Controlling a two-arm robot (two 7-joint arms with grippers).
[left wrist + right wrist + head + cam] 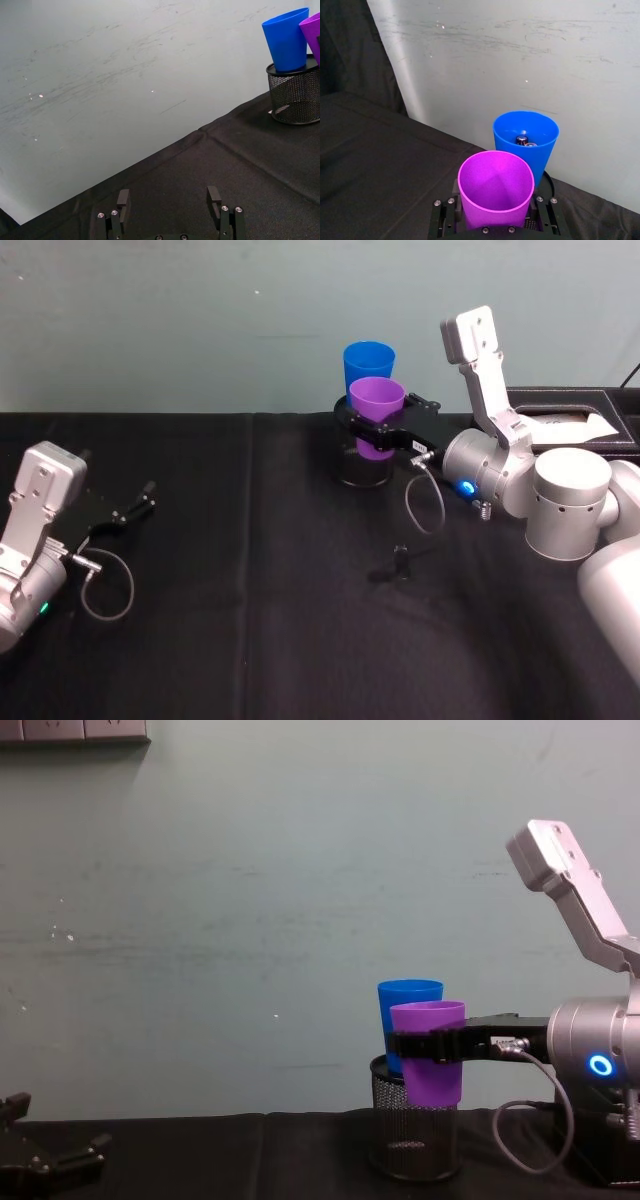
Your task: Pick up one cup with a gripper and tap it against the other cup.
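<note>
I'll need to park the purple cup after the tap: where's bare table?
The widest bare cloth lies between the left gripper and the mesh holder. It is crowded around the holder: blue cup, purple cup, right gripper.

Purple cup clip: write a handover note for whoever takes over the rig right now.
Right claw: shut on the purple cup, held off the table.
Left claw: open, idle at the robot's left.
Blue cup: standing on the mesh holder, purple cup close beside it; contact cannot be told.
Done: pickup. Left: the tap, if not made.
</note>
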